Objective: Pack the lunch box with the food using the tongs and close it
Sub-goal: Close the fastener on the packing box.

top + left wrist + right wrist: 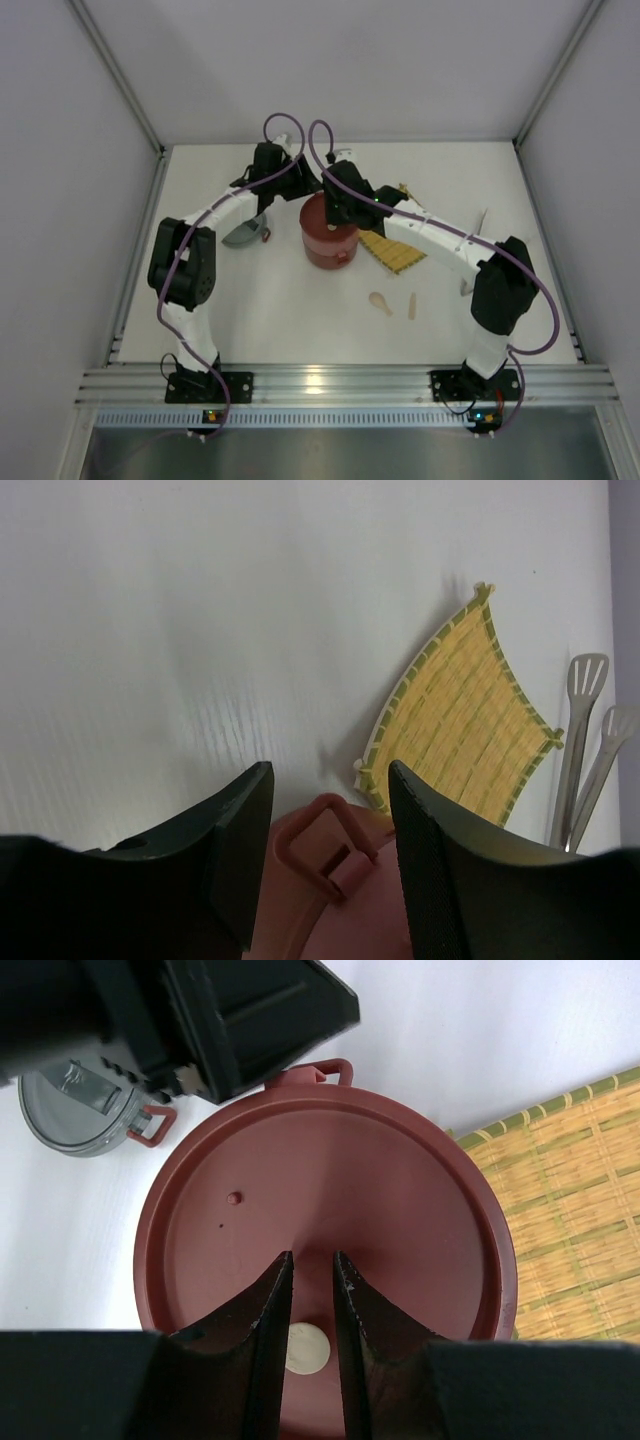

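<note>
1. A steel-lined bowl (pixel 242 236) of the set sits apart on the desk (pixel 300 310), left of the stack; its contents cannot be made out.
2. The left gripper (pixel 328 780), fingers wide, straddles the side handle (pixel 325 850) of the lunch box (pixel 328 240), apparently to steady it.
3. The right gripper (pixel 312 1260), fingers narrow, flanks the pale dot (pixel 305 1348) on the lid (pixel 330 1190), seemingly seating it; whether they pinch the dot is unclear.
4. The tongs (pixel 572 770) lie idle beyond the yellow mat (pixel 470 730); no food shows.
</note>
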`<state>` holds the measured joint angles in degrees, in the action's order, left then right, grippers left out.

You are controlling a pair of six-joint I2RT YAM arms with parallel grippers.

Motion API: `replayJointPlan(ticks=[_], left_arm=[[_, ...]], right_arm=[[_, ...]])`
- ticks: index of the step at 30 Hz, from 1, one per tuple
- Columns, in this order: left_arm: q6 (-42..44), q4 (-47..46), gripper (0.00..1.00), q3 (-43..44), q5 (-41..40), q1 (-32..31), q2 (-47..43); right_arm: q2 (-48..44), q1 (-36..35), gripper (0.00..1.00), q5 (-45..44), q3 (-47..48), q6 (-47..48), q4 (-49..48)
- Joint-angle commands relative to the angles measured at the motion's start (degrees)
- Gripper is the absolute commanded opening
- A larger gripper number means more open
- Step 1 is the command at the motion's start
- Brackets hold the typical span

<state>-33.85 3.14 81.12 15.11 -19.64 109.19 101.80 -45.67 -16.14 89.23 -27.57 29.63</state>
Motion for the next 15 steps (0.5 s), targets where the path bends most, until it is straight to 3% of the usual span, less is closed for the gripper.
replayJointPlan(ticks=[1,15], left_arm=[[2.6,2.0,0.54,2.7,8.9,0.6,1.9],[2.1,-2.0,0.54,-15.1,12.1,0.3,-10.1]], right_arm=[[-0.2,0.5,0.22,1.3,-1.1,0.5,3.6],[1.0,3.3,0.24,0.2,0.0,0.4,5.3]])
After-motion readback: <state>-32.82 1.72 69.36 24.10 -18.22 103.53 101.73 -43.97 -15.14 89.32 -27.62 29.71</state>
